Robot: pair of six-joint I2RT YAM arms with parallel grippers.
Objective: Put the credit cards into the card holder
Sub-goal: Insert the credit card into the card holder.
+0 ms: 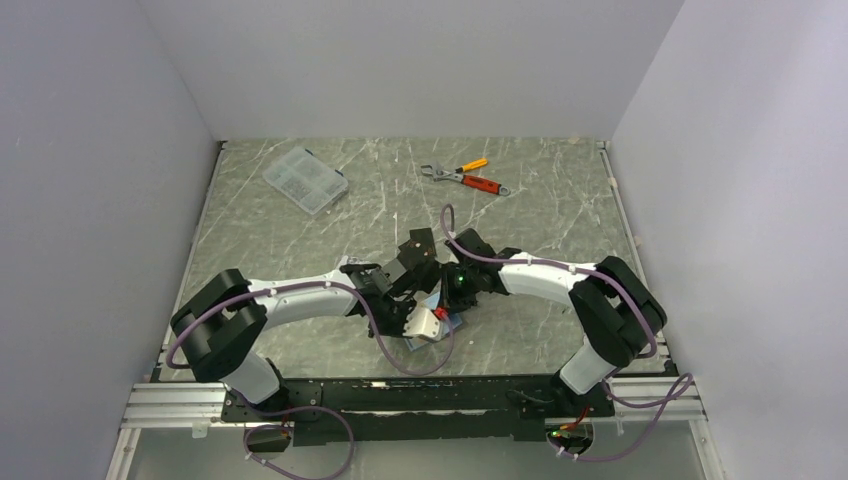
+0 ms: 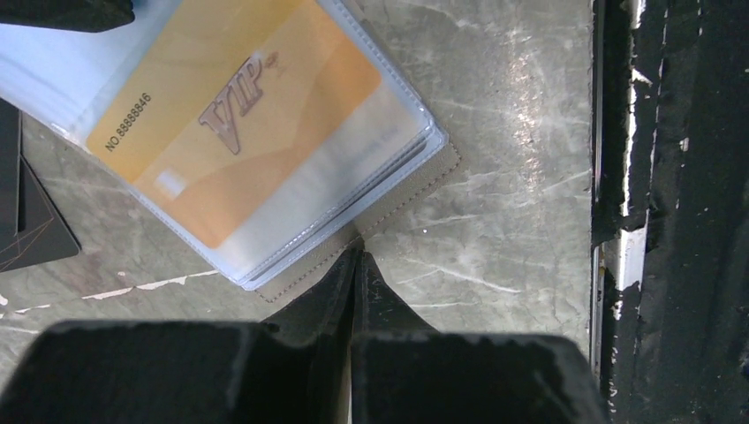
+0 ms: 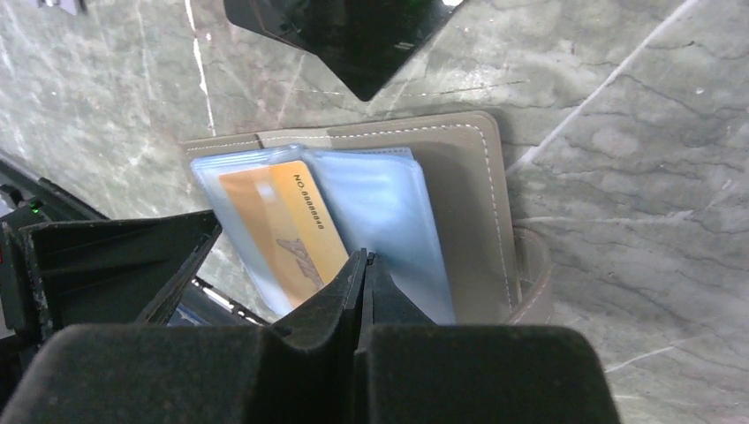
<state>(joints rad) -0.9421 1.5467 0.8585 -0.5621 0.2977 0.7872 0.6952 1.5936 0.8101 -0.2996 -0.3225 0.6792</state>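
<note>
The card holder lies open on the table, taupe cover down and clear blue-grey sleeves up; in the top view only a corner shows between the two wrists. An orange-gold credit card marked VIP sits inside one sleeve. A black credit card lies on the table just beyond the holder, and its corner shows in the left wrist view. My left gripper is shut on the holder's taupe edge. My right gripper is shut, its tips at the sleeves beside the orange-gold card; whether it pinches one I cannot tell.
A clear plastic compartment box stands at the back left. An orange-handled wrench and pliers lie at the back centre. The black rail of the table's near edge runs close to the holder.
</note>
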